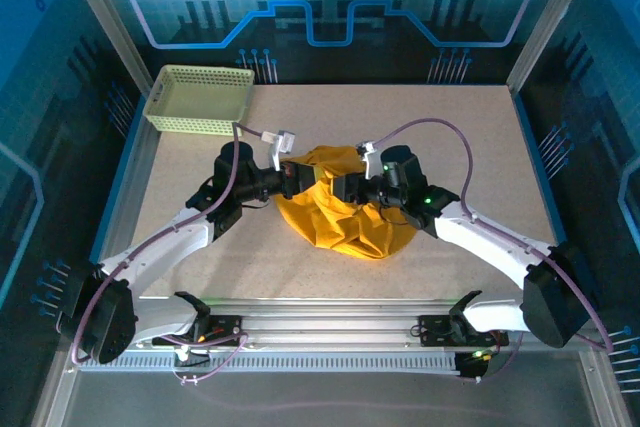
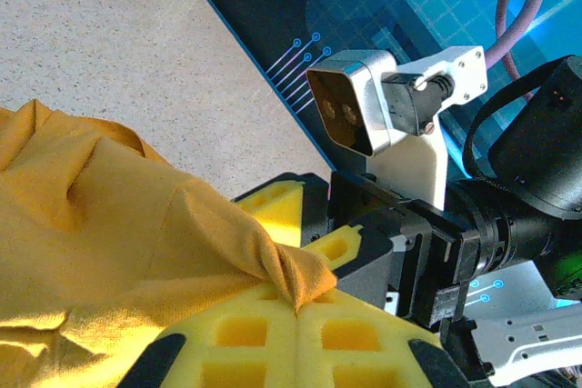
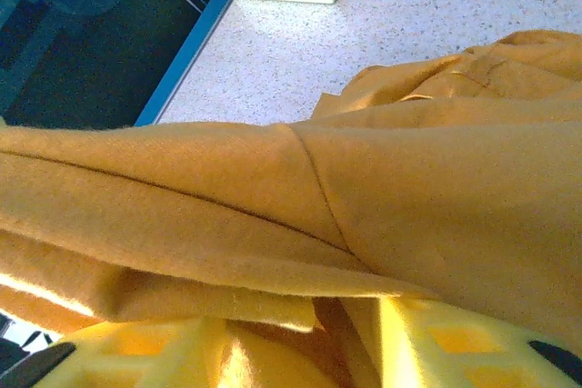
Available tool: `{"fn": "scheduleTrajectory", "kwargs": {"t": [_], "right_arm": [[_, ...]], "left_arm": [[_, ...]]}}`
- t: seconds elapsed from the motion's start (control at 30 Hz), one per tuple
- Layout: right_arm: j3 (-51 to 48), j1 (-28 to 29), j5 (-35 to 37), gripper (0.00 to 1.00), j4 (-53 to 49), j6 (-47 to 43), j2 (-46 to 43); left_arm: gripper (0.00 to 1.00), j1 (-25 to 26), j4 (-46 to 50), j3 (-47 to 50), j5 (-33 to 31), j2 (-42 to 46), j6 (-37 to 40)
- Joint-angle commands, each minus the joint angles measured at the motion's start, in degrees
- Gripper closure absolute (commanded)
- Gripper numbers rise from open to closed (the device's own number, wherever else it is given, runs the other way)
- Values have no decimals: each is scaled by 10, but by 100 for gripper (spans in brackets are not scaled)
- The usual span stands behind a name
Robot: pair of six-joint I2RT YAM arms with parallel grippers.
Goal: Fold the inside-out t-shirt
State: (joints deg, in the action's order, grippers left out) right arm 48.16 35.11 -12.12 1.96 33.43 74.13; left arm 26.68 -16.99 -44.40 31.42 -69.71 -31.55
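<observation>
Speckled tabletop (image 1: 200,247) inside a blue-lit enclosure, mesh basket (image 1: 200,99) at the far left corner. T-shirt (image 1: 345,217) sits bunched in a rumpled mound at table centre, nowhere near flat, no print visible. Both arms reach in from either side and meet over the mound.

Left gripper (image 1: 296,175) is clenched on a peaked fold of cloth; the left wrist view shows the fabric tip pinched between the yellow pads (image 2: 273,333). Right gripper (image 1: 345,187) is just beside it, facing it, fabric draped across its fingers; jaws look somewhat parted, can't tell if it actually grips.

Step judged: early, sorting out the bundle, probably a hand-to-hand regrip, folding proper not yet begun. Next move likely calls for the right side to close on the cloth, then the left letting go.
</observation>
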Motion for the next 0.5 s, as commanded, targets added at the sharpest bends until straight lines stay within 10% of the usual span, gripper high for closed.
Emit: {"fn": "scheduleTrajectory", "kwargs": {"t": [0.0, 0.2, 0.47], "right_arm": [[19, -5, -18, 51, 24, -6, -5], [19, -5, -26, 57, 27, -6, 5], [50, 9, 26, 94, -48, -37, -22]], "left_arm": [[100, -5, -16, -2, 21, 3, 7], [100, -5, -17, -5, 27, 0, 4], [100, -5, 13, -17, -15, -7, 12]]}}
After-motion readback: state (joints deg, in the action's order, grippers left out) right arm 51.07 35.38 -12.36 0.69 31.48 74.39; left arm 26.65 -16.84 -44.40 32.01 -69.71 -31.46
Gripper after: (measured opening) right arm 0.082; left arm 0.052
